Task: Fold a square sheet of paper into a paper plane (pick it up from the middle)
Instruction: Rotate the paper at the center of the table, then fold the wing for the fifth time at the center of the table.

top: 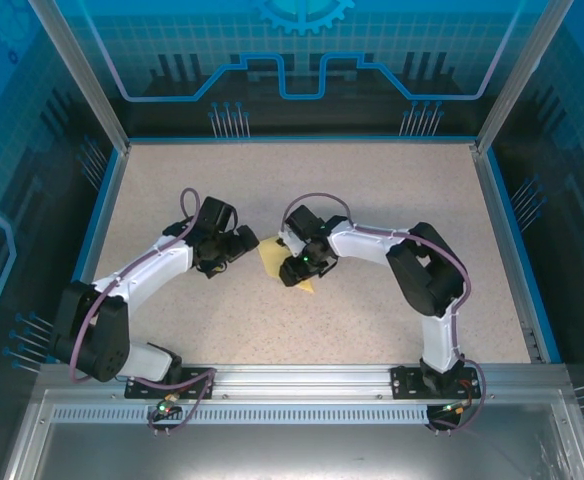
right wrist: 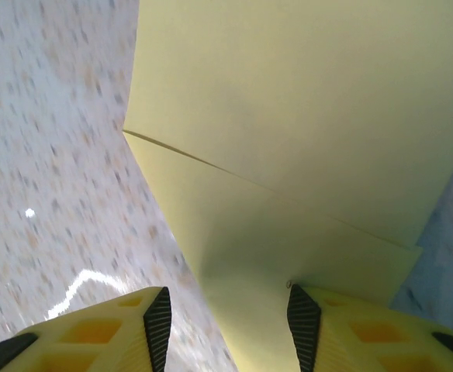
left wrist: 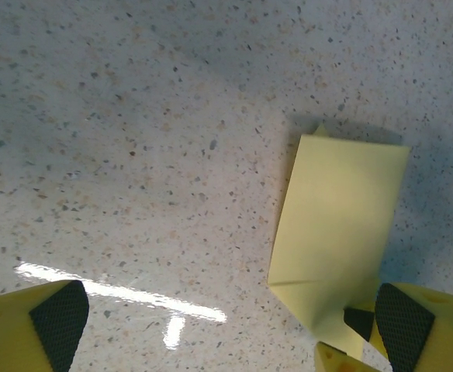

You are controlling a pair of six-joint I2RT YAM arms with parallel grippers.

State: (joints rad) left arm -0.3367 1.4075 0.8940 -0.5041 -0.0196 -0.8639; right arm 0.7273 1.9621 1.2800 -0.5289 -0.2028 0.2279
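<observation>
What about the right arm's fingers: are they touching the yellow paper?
Cannot tell. In the right wrist view the paper runs between the fingers; one stands clear, the other overlaps its edge, contact unclear.

Folded yellow paper (right wrist: 304, 116), jaws parted over it, speckled table (right wrist: 48, 155)

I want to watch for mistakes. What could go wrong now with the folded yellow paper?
1. The right jaws straddle the paper at a fold; closing may crumple it or catch one layer only.
2. The paper lies loose on the table; the open left jaws beside it may push it askew.
</observation>
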